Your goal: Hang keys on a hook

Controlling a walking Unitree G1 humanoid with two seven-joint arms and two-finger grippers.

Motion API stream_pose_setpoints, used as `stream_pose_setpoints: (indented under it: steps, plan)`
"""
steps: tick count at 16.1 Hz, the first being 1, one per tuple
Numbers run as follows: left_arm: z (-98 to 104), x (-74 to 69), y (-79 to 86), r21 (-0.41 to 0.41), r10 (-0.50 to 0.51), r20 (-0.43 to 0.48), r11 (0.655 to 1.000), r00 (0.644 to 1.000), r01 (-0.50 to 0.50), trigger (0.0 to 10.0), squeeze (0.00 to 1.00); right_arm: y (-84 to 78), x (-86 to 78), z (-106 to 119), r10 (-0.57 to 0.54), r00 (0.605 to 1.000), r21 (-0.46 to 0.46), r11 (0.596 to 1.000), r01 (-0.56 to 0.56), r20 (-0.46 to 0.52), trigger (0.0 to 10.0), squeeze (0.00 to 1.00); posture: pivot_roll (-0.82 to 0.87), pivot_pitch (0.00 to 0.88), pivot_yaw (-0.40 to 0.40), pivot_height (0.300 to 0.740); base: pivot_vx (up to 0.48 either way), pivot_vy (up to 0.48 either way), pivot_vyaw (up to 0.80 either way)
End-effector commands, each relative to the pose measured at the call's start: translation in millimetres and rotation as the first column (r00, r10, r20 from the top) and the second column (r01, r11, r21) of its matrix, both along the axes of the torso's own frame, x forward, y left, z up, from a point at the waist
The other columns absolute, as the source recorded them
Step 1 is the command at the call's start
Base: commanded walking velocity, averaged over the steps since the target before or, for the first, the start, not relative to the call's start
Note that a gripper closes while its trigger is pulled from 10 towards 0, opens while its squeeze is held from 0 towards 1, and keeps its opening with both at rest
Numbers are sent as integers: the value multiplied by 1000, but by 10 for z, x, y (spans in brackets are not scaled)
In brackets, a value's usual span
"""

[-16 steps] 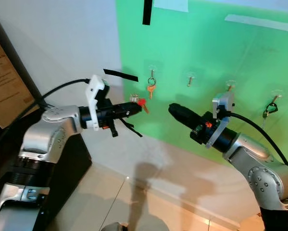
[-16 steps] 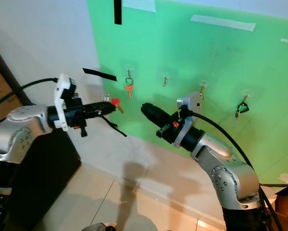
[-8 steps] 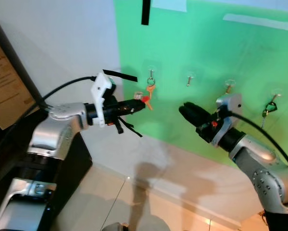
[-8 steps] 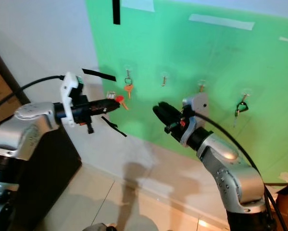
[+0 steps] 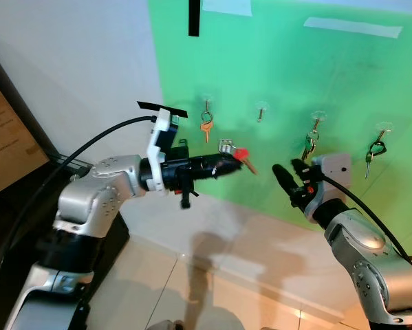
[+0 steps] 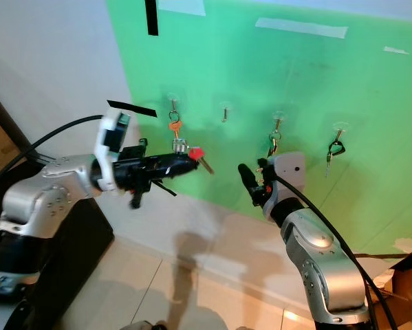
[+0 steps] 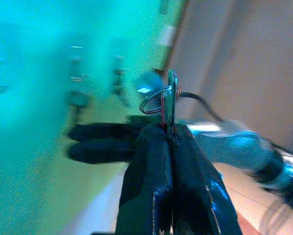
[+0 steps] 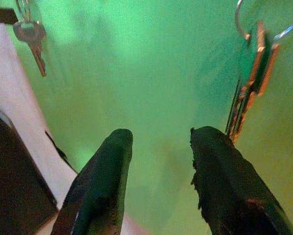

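Left wrist view — red-capped key (image 7: 169, 100) pinched upright between closed left fingers (image 7: 148, 166) — right fingers (image 8: 102, 181) spread, empty.

Bright, even light; blurred wrist views

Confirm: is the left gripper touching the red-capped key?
Touching. In the left wrist view the left gripper is pinched shut on the red-capped key, whose ring sticks out past the tips; the left eye view shows the same hold.

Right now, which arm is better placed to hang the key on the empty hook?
Left. The left gripper already clamps the key just below the empty hook; the right gripper is open and holds nothing.
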State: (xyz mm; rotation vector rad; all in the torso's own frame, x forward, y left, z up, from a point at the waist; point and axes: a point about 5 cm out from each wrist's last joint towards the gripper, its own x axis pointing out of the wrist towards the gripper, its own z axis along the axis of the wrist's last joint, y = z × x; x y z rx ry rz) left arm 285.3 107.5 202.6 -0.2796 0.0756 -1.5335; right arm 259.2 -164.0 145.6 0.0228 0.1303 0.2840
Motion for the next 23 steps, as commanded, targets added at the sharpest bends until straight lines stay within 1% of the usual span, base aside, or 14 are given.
stream_pose_setpoints:
  steps: [1, 5, 7, 8, 9, 10, 11, 12, 13, 14, 15, 19, 20, 23]
  plan:
    - [-16, -60, 58, 8, -27, -10, 1000, 1000, 27, 0, 0, -14, -15, 1, -23, 1000, -7, 1000, 23, 11, 10000, 1000, -166, 0, 79, 740, 0, 0, 0]
    - [-33, -72, 142, 39, 6, -19, 999, 1000, -5, 0, 0, -11, 11, 15, -37, 999, -7, 999, 37, 27, 10000, 1000, -161, 0, 74, 740, 0, 0, 0]
    - [-83, 5, 168, 86, 112, 9, 990, 994, -112, 0, 0, -14, 6, 21, -55, 998, 10, 998, 54, 41, 10000, 1000, -163, 0, 77, 740, 0, 0, 0]
    - [-265, 147, 190, 235, 290, 147, 919, 946, -318, 2627, 0, -28, -5, -12, -91, 995, 6, 996, 91, 27, 10000, 925, -163, 0, 78, 740, 0, 0, 0]
    - [-386, 224, 181, 289, 397, 265, 837, 879, -465, 9804, 0, -48, -9, -59, -147, 989, -13, 989, 148, 18, 10000, 0, -165, 0, 80, 740, 0, 0, 0]
    - [-410, 249, 154, 269, 457, 325, 795, 828, -544, 10000, 0, -56, -15, -86, -181, 983, -13, 983, 182, 17, 10000, 0, -166, 0, 81, 740, 0, 0, 0]
    - [-416, 231, 122, 234, 495, 342, 778, 798, -583, 10000, 0, -50, -28, -125, -205, 979, 13, 979, 205, -3, 10000, 0, -171, 0, 85, 740, 0, 0, 0]
    - [-429, 223, 113, 216, 539, 325, 757, 777, -616, 10000, 0, -51, -43, -155, -225, 974, 25, 974, 226, -15, 10000, 0, -172, 0, 86, 740, 0, 0, 0]
    - [-431, 228, 129, 191, 591, 321, 725, 740, -661, 10000, 0, -56, -63, -180, -245, 969, 36, 969, 246, -27, 10000, 0, -172, 0, 84, 740, 0, 0, 0]
    - [-459, 247, 150, 184, 628, 327, 691, 707, -699, 10000, 0, -59, -78, -193, -260, 965, 59, 963, 262, -39, 10000, 0, -169, 0, 83, 740, 0, 0, -800]
    - [-488, 256, 160, 179, 645, 337, 672, 686, -719, 10000, 0, -67, -87, -198, -277, 960, 77, 957, 280, -44, 10000, 0, -169, 0, 81, 740, 0, 0, -800]
    - [-534, 258, 147, 175, 674, 344, 638, 653, -750, 10000, 0, -47, -76, -183, -266, 964, 75, 961, 267, -30, 10000, 0, -163, 0, 77, 740, 0, 474, -800]
    - [-532, 262, 157, 172, 678, 351, 631, 646, -756, 10000, 0, -38, -75, -181, -260, 965, 78, 962, 261, -27, 10000, 0, -162, 0, 79, 740, 0, 480, 0]
    - [-508, 295, 225, 169, 676, 407, 604, 614, -779, 10000, 0, -25, -83, -164, -244, 970, 88, 966, 245, -14, 10000, 0, -159, 0, 85, 740, 0, -160, 0]
